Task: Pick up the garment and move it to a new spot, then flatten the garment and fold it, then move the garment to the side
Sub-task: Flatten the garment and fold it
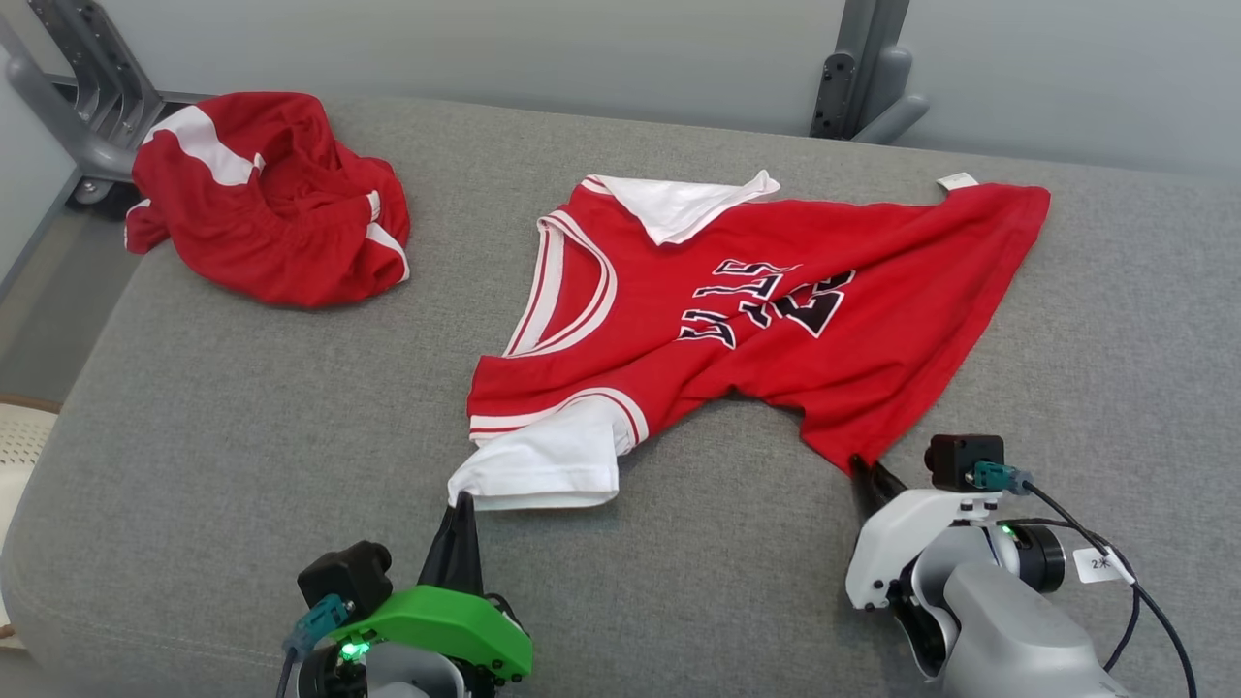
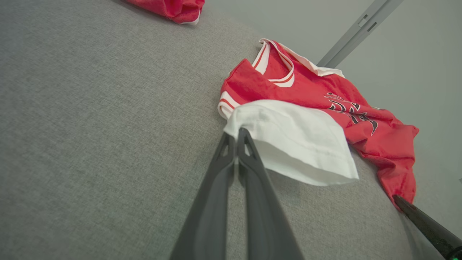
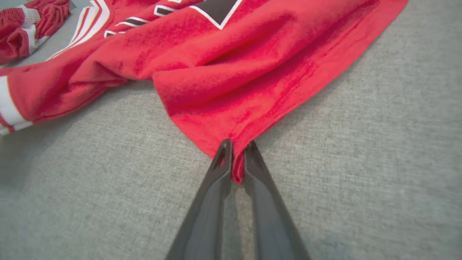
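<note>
The garment (image 1: 737,310), a red jersey with black lettering and white sleeves, lies spread on the grey cushion (image 1: 242,436). My left gripper (image 1: 463,499) is shut on the corner of the near white sleeve (image 2: 296,144), its tips (image 2: 236,133) meeting at the sleeve's edge. At the jersey's near hem corner my right gripper (image 1: 861,465) is closing, and in the right wrist view red cloth (image 3: 234,65) is pinched between its tips (image 3: 236,151). The right gripper's dark finger (image 2: 415,213) also shows at the hem in the left wrist view.
A second red and white garment (image 1: 271,194) lies crumpled at the cushion's far left corner. Grey metal brackets (image 1: 863,78) stand against the wall behind. A pale basket (image 1: 19,446) sits off the cushion's left edge. Bare cushion runs along the near side and far right.
</note>
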